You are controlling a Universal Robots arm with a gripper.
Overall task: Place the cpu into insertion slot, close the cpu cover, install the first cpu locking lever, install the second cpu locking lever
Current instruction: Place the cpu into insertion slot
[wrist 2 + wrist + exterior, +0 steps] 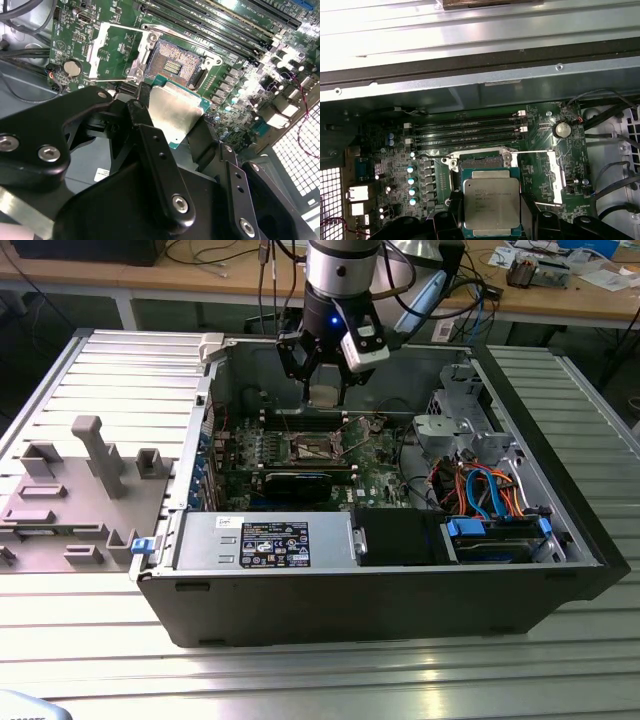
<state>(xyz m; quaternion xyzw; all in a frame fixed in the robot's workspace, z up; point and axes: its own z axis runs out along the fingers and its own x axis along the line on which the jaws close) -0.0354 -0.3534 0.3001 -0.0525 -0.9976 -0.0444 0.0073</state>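
My gripper [323,388] hangs inside the open computer case, shut on the cpu [323,395]. In both wrist views the cpu [175,112] [491,202] is a silver square on a green edge, clamped on two opposite sides by black fingers [150,130]. It hovers above the motherboard, apart from it. The insertion slot [175,62] [480,162] lies open, its dark contact field bare, and the cpu partly hides it in the first wrist view. The cpu cover [117,52] [544,172] is flipped open beside the slot. Thin wire locking levers [190,42] [535,151] stand released along the socket.
Long memory slots [467,131] run beside the socket. A black graphics card [295,483], the power supply [265,540] and a drive cage with orange and blue cables [490,510] crowd the case. A grey fixture [80,480] stands at the exterior view's left.
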